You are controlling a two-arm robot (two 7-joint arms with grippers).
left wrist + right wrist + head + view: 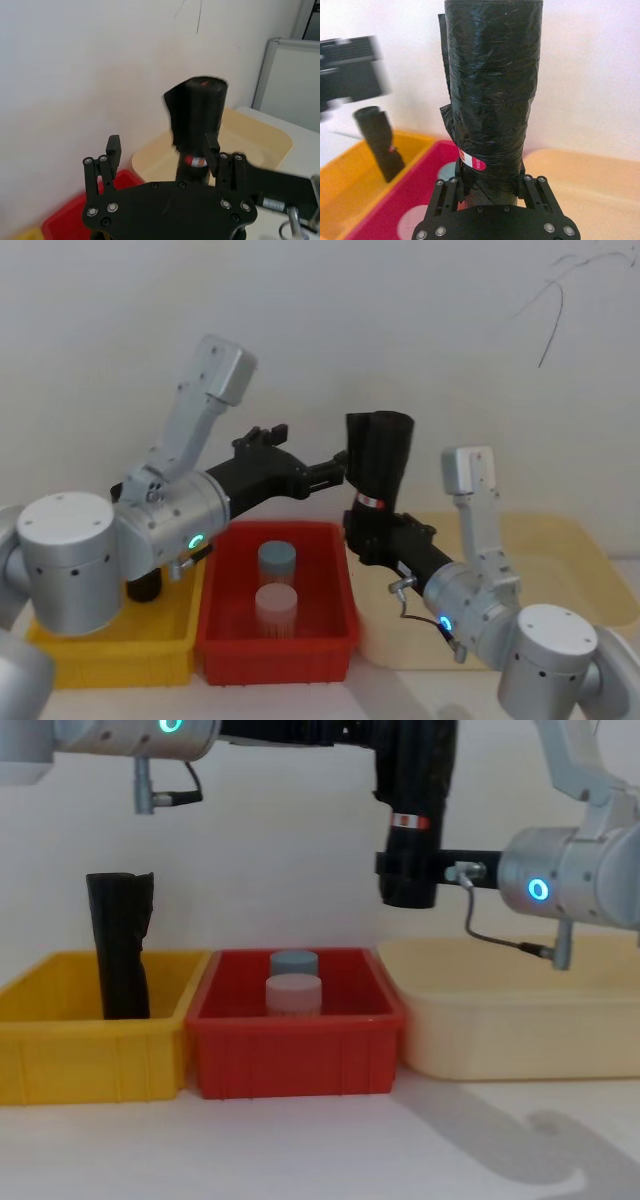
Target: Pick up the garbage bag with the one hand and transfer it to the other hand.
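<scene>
The garbage bag (pixel 381 452) is a black plastic roll with a red-and-white label band, standing upright in the air above the gap between the red bin and the cream tray. My right gripper (pixel 371 530), on the arm with the blue ring, is shut on its lower end just under the label; the right wrist view shows the bag (pixel 492 90) rising from that gripper (pixel 492 189). My left gripper (pixel 335 470), on the arm with the green-teal ring, is open just left of the bag. In the left wrist view its fingers (pixel 114 148) stand spread, short of the bag (pixel 196 112).
A yellow bin (pixel 60 1020) at the left holds a taller black bundle (pixel 120 945). The red bin (pixel 295 1050) in the middle holds two lidded jars (pixel 277 583). A cream tray (pixel 520 1030) lies at the right. A white wall stands close behind.
</scene>
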